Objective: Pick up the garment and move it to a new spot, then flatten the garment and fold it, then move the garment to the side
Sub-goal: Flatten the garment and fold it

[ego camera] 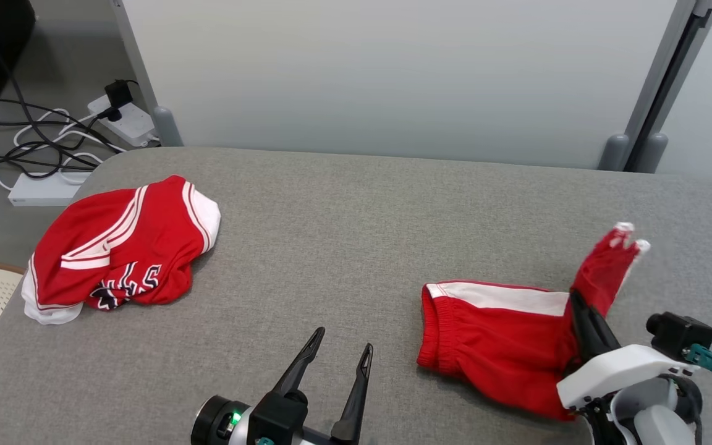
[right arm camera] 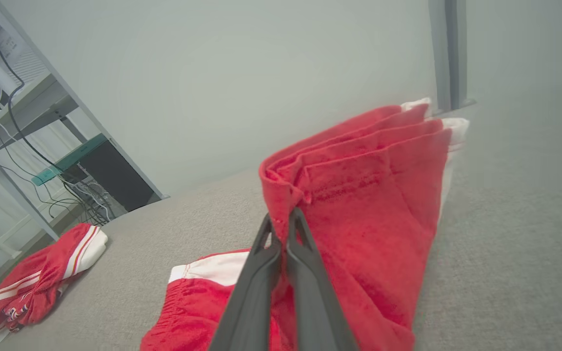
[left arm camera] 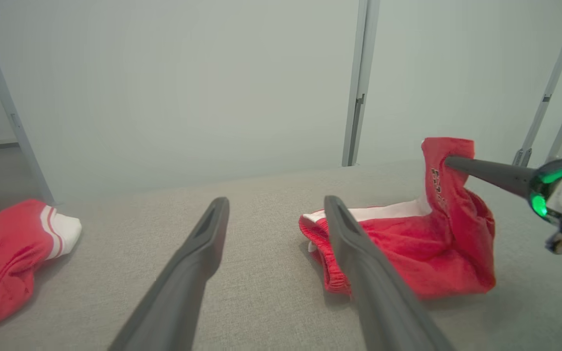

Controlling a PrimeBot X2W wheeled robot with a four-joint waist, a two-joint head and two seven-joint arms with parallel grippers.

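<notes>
Head view: right gripper (ego camera: 577, 303) clamps shorts (ego camera: 492, 340), leg raised, likely for folding; left gripper (ego camera: 343, 341) spread, empty.

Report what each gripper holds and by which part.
Right gripper pinches the shorts by a bunched fold of the raised leg. Left gripper is open, holding nothing.

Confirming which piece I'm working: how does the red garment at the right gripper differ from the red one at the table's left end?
The shorts are pinched by the shut right gripper, one end raised off the table; the jersey lies loose in a crumpled heap. The shorts show a gathered waistband and one broad white band; the jersey has thin white stripes. Both are red with white trim.
</notes>
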